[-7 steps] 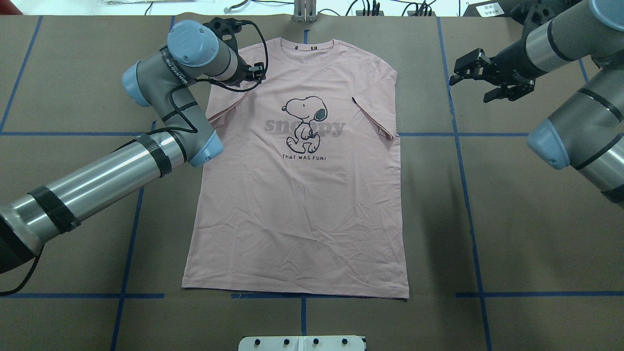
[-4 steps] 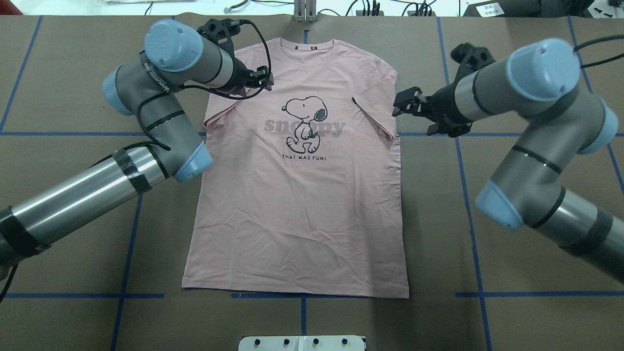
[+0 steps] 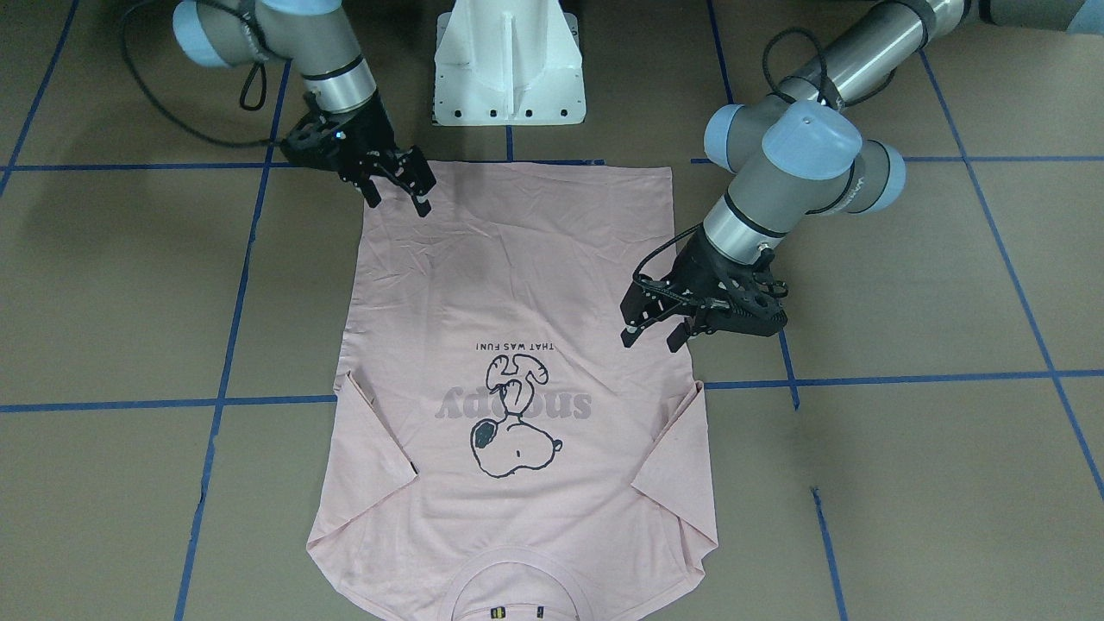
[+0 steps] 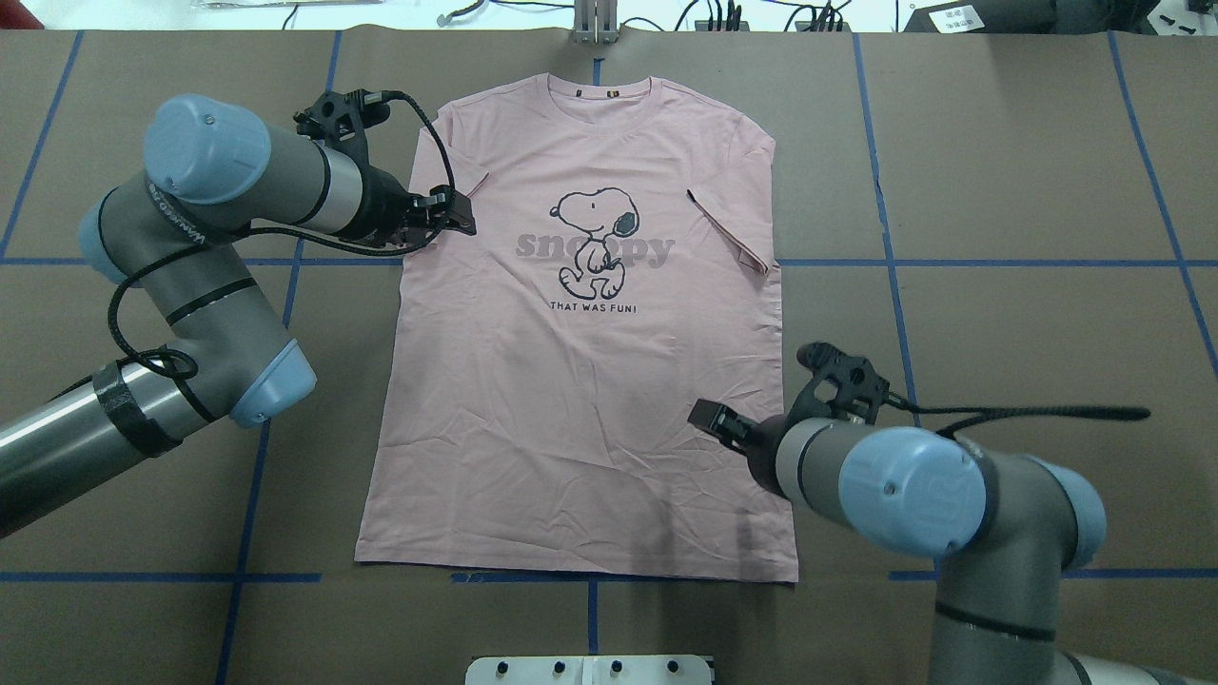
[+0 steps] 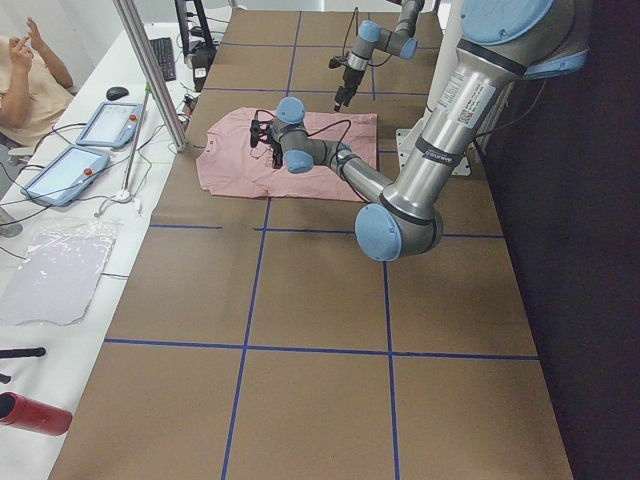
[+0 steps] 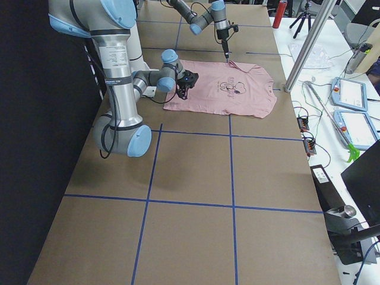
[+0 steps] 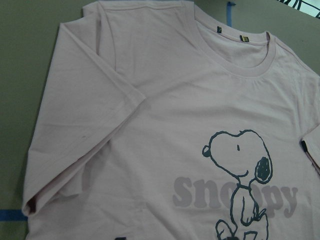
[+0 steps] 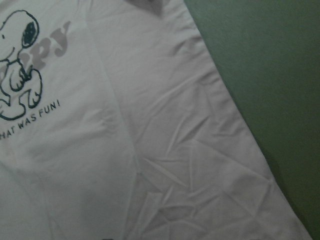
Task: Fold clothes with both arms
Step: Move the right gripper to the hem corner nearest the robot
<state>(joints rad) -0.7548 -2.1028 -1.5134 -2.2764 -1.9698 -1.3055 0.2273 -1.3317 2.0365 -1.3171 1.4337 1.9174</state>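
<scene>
Both sets of jaws stand wide and hold nothing. The left gripper [image 3: 653,338] hangs over the shirt's [image 4: 590,428] left side, by the turned-in left sleeve [image 7: 85,130]. The right gripper [image 3: 398,204] hangs over the lower right of the shirt, close to the hem.

The big change is on the right. A second ago the right gripper was over bare table [image 4: 999,190], well off the cloth toward the far right corner. It then passed by the right sleeve and has now swept down toward the robot's edge. The left gripper has shifted less, from the shoulder area out and down toward the sleeve's edge. The shirt itself has not moved. It lies flat and print-up in the middle of the table, collar toward the far edge, hem toward the robot's edge, both sleeves lying inward on the body.

So, as I judge it, no fold of the body has begun. The arms look to be taking their stations for a grasp, the right likely near the hem, the left near the sleeve. From these views I cannot tell whether either fingertip touches the cloth.
</scene>
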